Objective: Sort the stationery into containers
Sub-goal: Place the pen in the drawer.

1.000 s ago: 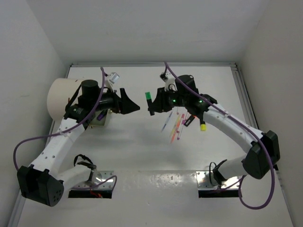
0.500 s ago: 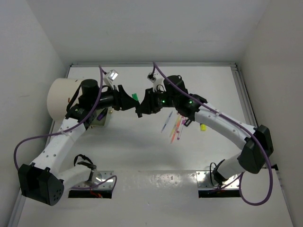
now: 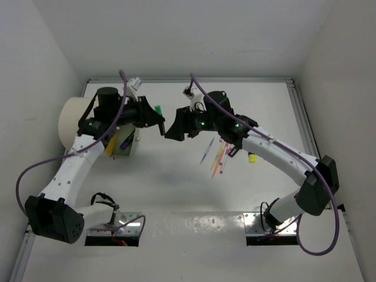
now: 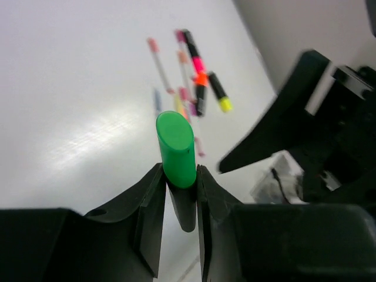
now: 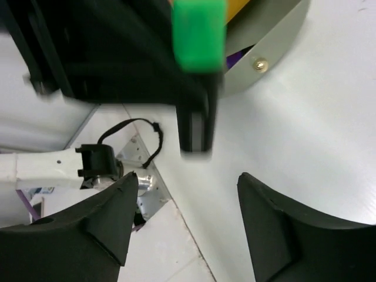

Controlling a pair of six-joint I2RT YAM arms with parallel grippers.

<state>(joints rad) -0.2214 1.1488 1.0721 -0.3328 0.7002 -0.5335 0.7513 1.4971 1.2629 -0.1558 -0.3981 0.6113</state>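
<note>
The left pincer (image 4: 178,171) is now clenched on the green-capped highlighter (image 4: 175,145), the black barrel pinched between its two fingers and the cap standing out past the tips; a second ago this pincer gaped empty, left of centre in the overhead view. The right pincer (image 5: 188,181), which carried that highlighter then, has let go, and its fingers stand wide apart, just beside the left one near the upper middle of the frame; so the hand-over looks done. The highlighter now sits on the side of the containers (image 3: 120,143), the small bins fixed to the white drum (image 3: 69,120) at the upper left; my reading is that a drop into one of the bins comes next. The other pens and highlighters (image 3: 218,154) lie on the worktop (image 3: 176,188) right of centre, with a yellow-capped one (image 3: 251,157) a little apart.
</note>
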